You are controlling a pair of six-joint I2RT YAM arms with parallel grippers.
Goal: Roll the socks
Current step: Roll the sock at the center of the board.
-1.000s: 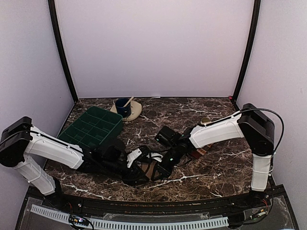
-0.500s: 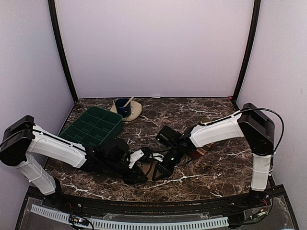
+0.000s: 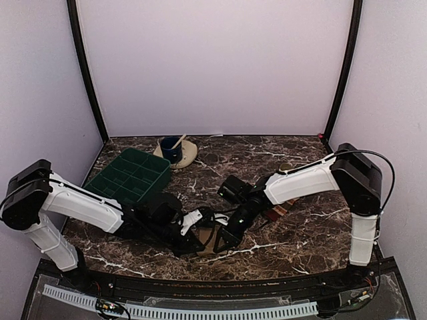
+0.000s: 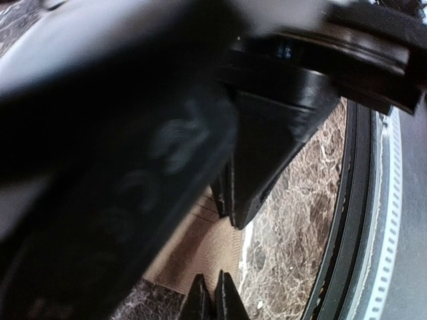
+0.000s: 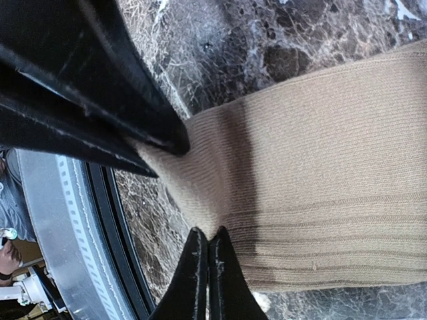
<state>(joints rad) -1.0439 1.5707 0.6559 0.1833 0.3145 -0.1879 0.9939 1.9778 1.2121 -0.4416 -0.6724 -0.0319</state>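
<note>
We take the green tray (image 3: 148, 160) as our marker. The tan sock (image 5: 320, 173) lies flat on the marble table (image 3: 300, 167), to the right of the tray and nearer the arms' bases, and both arms reach low to meet over its near end. The striped sock (image 3: 276, 213) sits further right of the tray again, partly under the right arm, and neither tool touches it.

The left gripper (image 4: 211, 285) has its fingers drawn together. Seen from the other wrist, its tip bites one corner of the tan sock's end, and the cloth peaks up into it. The right gripper (image 5: 204, 235) has its fingers pressed tight together at the same end, just beside the left one. The knit creases toward its tips, but we cannot tell whether any cloth is caught between them.

We read the pairing like this: two holds side by side on one short edge let the arms lift and turn that edge over evenly, so a roll would start straight, not skewed. We judge the rolling is only at its start, as the sock shows no turn yet.
</note>
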